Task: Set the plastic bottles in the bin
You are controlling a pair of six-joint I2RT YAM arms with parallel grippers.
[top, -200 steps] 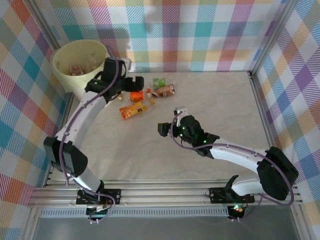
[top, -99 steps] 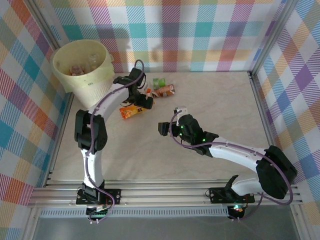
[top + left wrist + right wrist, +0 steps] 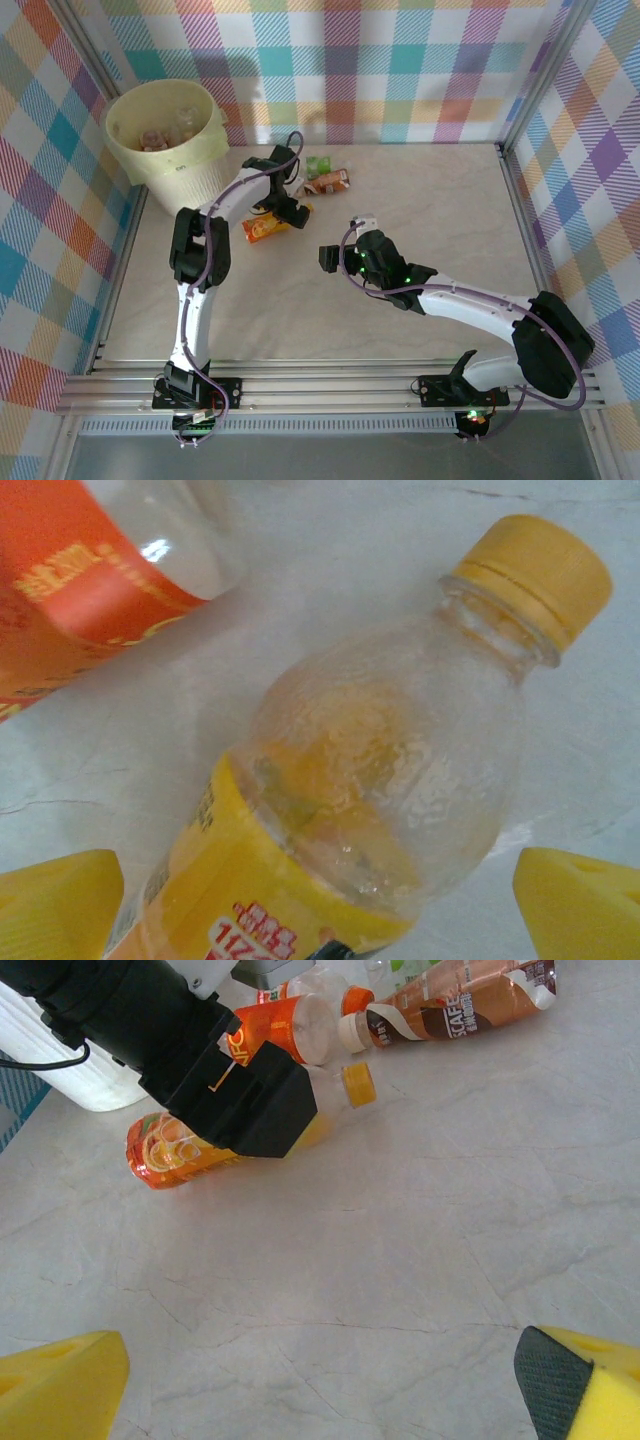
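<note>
Start at the far left: the bin (image 3: 192, 165) stands in the table's far left corner, pale yellow, with a few bottles showing inside it, well apart from your work. Your left gripper (image 3: 287, 206) hangs low over the yellow-capped bottle (image 3: 380, 770) with its jaws spread wide. In the left wrist view the yellow pads (image 3: 55, 900) sit either side of the labelled body, with bare table between the right pad and the plastic, so nothing is held yet. I'd judge the step in hand to be the grasp of this bottle. Come straight down and close across the labelled body rather than the clear shoulder, which tapers toward the cap (image 3: 535, 570) and would likely slip out of the pads. Mind the red-orange labelled bottle (image 3: 70, 590) lying just beside it, so a finger doesn't catch it. The target lies on its side, clear and dimpled at the shoulder, with a yellow-orange label below and the cap on; plastic this thin will probably give under the squeeze. Further right lie a brown-labelled bottle (image 3: 330, 181) and a green one (image 3: 318, 165). Your right gripper (image 3: 335, 258) hovers over bare table (image 3: 400, 1260) near the middle, jaws wide and empty — leave it out of the left arm's path to the bin.
</note>
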